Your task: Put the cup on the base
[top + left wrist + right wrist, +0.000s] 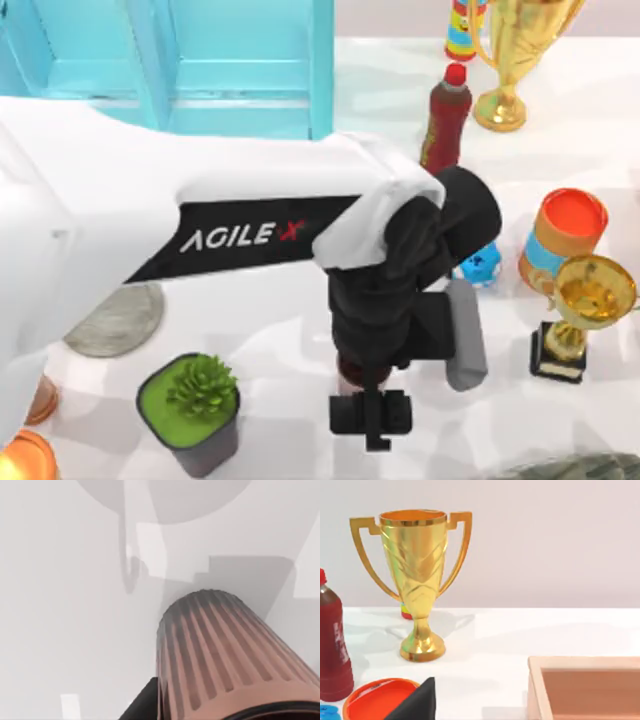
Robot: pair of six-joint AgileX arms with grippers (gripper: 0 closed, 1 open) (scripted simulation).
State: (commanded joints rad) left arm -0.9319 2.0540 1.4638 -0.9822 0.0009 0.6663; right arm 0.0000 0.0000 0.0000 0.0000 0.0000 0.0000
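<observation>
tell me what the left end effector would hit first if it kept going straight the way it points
Probably the bare white table: the left end effector points down with the cup, nothing else showing beneath it.

Tabletop (280, 340): white, with a faint marble pattern.
Blue cabinet (240, 65): light blue, at the far edge of the tabletop, left of the middle.
Sauce bottle (446, 118): dark red with a red cap, upright, to the right of the cabinet.
Large gold trophy (515, 55): two handles, round foot, far right corner, near the bottle.
Striped object (465, 28): colourful, just left of the large trophy; what it is I cannot tell.
Orange-topped can (565, 238): blue band on its side, at the right side.
Small gold trophy (580, 315): on a black square plinth, just in front of the can.
Potted plant (192, 410): green succulent in a dark pot, near front left.
Wooden box (585, 687): pale rim, open top, seen in the right wrist view.
</observation>
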